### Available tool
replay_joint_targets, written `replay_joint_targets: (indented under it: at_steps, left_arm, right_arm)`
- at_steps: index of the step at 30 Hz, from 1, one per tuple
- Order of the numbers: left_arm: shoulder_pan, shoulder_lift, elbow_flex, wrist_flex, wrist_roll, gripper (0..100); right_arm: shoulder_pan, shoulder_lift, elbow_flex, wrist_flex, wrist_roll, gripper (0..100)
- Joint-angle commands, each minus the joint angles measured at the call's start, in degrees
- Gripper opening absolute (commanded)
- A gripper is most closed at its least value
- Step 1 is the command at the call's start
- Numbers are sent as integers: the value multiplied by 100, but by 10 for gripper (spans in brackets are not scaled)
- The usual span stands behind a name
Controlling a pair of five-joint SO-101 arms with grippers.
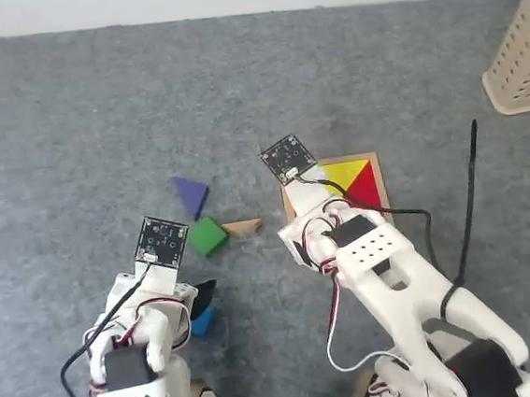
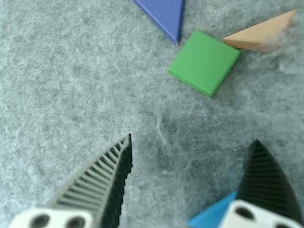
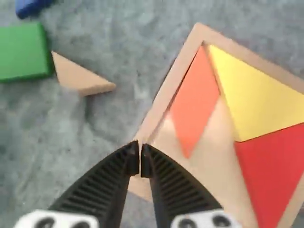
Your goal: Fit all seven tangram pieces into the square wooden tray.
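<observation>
The square wooden tray (image 3: 166,90) is lying on the grey carpet (image 1: 71,133) in front of the right arm, its pale raised rim framing three flat pieces. An orange parallelogram (image 3: 194,102) is sitting along one inner edge, a yellow triangle (image 3: 256,95) is lying beside it, and a red triangle (image 3: 273,166) is filling the space next to the yellow one, the two meeting along a straight seam. Bare tray floor is showing between the orange piece and the red one. The right gripper (image 3: 140,159) is hovering over the tray's rim with its ridged black fingers pressed together and nothing between them. Four pieces are lying loose on the carpet to the tray's left: a bare-wood triangle (image 2: 261,33) nearest the tray, a green square (image 2: 205,61) just beside it, a purple triangle (image 2: 164,14) beyond the square, and a blue piece (image 2: 213,216). The left gripper (image 2: 192,142) is hanging over the carpet with its fingers spread wide apart, the blue piece lying at one fingertip.
</observation>
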Motion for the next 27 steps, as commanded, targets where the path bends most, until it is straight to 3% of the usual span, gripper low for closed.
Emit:
replay_joint_targets:
  at_steps: [1, 11, 15, 23, 27]
  left_arm:
    - [35, -79, -31, 0, -18, 353]
    - [44, -79, -31, -132, -26, 353]
    - [-193, -79, -31, -914, -35, 353]
    - [-1723, -70, -119, -2884, 9, 353]
    - [-1749, -70, -664, -2224, 18, 353]
  right_arm:
    - [-22, -268, -35, -110, 70, 8]
    - [-22, -268, -35, -127, 70, 8]
    - [-4, -268, -35, -127, 70, 8]
    - [-4, -277, -35, -84, 70, 8]
    - [4, -277, -35, -66, 70, 8]
